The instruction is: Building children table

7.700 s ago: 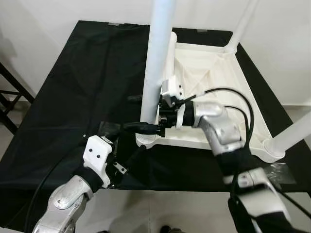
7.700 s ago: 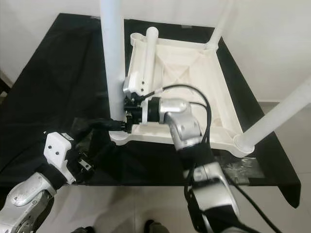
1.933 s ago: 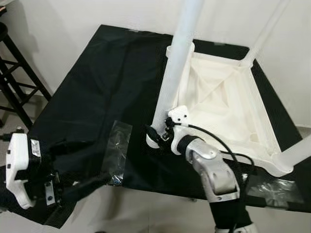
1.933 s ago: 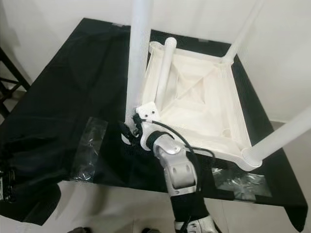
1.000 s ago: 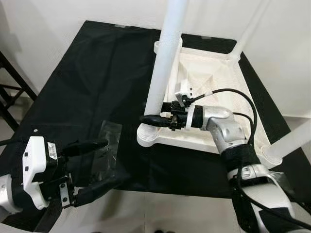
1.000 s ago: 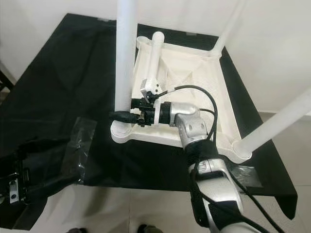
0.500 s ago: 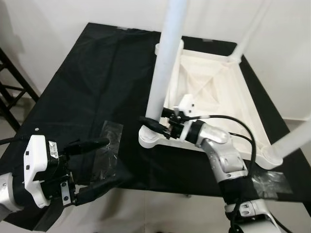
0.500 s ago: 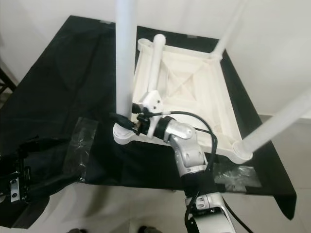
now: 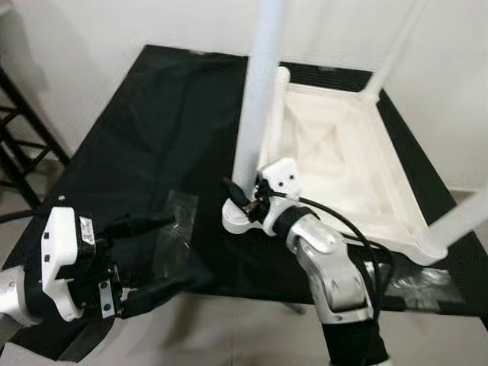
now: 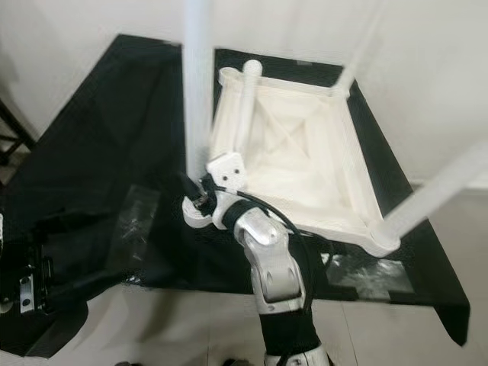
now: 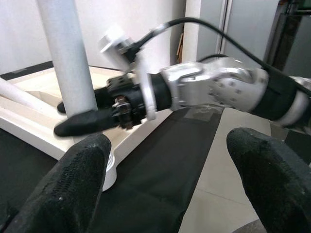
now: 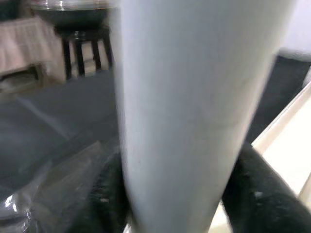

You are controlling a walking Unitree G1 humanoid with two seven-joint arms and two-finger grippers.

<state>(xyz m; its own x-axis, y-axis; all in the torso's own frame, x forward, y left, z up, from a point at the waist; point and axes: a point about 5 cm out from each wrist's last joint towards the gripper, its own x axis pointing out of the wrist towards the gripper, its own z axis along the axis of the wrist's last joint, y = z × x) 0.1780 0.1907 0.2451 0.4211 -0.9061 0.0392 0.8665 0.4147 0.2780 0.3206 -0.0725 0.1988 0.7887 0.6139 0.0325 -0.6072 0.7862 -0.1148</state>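
Left eye view first: at my far left stands a dark wooden stool (image 9: 19,130) against the wall, outside the job. Next comes my left gripper (image 9: 156,252), hanging off the near edge of the black cloth-covered worktable (image 9: 145,130) with its two long fingers spread wide and nothing between them; I judge it waits there to leave the other arm room. Just past it a clear strip of crinkled plastic tape (image 9: 177,229) lies flat on the cloth, apparently pinning the cover down.

Then the task's piece: the white plastic children's table top (image 9: 347,164) lies upside down on the cloth, ribbed underside up, so the legs can go into its corner sockets from above. The white round leg at the near left corner (image 9: 258,99) stands upright in its socket, and my right gripper (image 9: 238,197) has its fingers either side of its foot, closed on it, as my right wrist view confirms with the tube (image 12: 194,97) between the black pads. I hold it low, near the socket, probably to steady or seat the joint.

Further right, a slim far leg (image 9: 396,46) rises from the back corner, and another white leg (image 9: 457,221) slants up from the near right corner. A loose white tube (image 10: 242,114) lies along the top's left rim, likely the fourth leg awaiting fitting.
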